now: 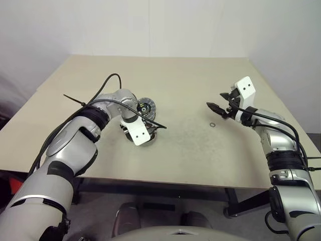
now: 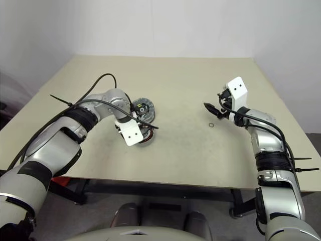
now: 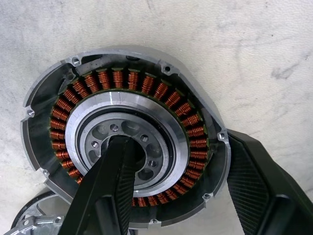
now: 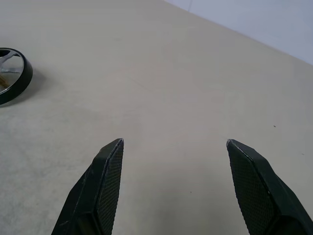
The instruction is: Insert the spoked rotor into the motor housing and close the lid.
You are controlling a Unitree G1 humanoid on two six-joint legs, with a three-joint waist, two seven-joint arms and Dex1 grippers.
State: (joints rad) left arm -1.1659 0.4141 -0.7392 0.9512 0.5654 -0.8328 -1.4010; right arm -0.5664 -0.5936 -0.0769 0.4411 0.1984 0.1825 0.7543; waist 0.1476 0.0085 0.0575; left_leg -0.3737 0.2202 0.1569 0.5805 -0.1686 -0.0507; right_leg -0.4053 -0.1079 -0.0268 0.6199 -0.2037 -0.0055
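The motor housing (image 3: 124, 147) lies flat on the beige table (image 1: 190, 145) with its ring of copper windings facing up, and the left gripper (image 3: 176, 196) points straight down onto it: one black finger (image 3: 110, 191) reaches into the silver centre and the other (image 3: 259, 181) stands just outside the housing's rim, so the fingers are part-way open and straddle one side of the housing wall, though whether they press on it cannot be told. The spoked rotor (image 1: 146, 106), black-rimmed, lies on the table just beyond the housing, touching or nearly touching it. Well to the right of the housing, past a tiny thin ring (image 1: 212, 124) on the table, the right gripper (image 4: 171, 186) hovers over bare tabletop with its fingers spread wide and nothing between them.
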